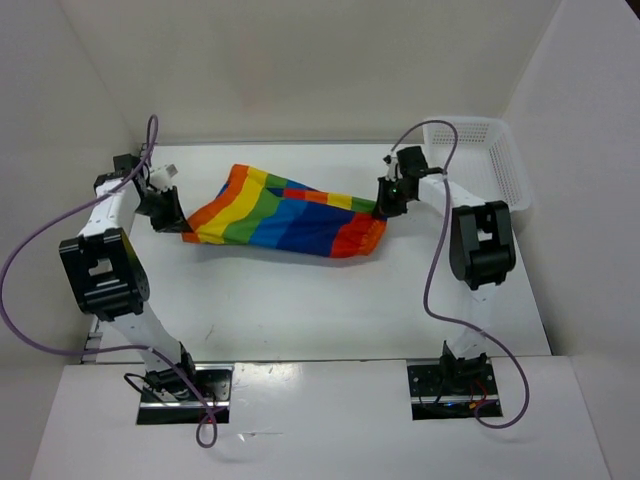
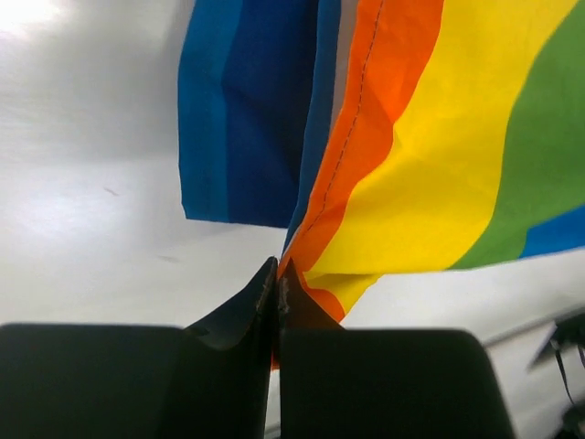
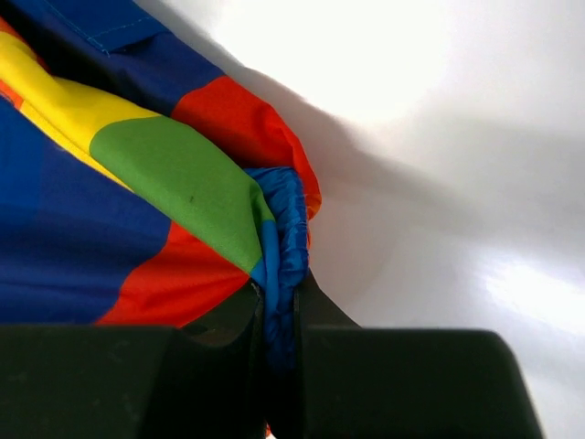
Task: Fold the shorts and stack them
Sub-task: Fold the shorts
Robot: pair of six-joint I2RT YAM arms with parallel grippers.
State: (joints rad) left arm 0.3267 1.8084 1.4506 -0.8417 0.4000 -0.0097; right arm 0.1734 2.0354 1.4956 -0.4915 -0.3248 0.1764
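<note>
Soft rainbow-striped cloth shorts span nine to three o'clock, left gripper clamped on one end, right gripper pinching the other.

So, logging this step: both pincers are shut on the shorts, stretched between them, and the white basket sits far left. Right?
No: the top view shows the white basket far right. The left pincer and right pincer are indeed shut on the shorts, stretched between them.
</note>
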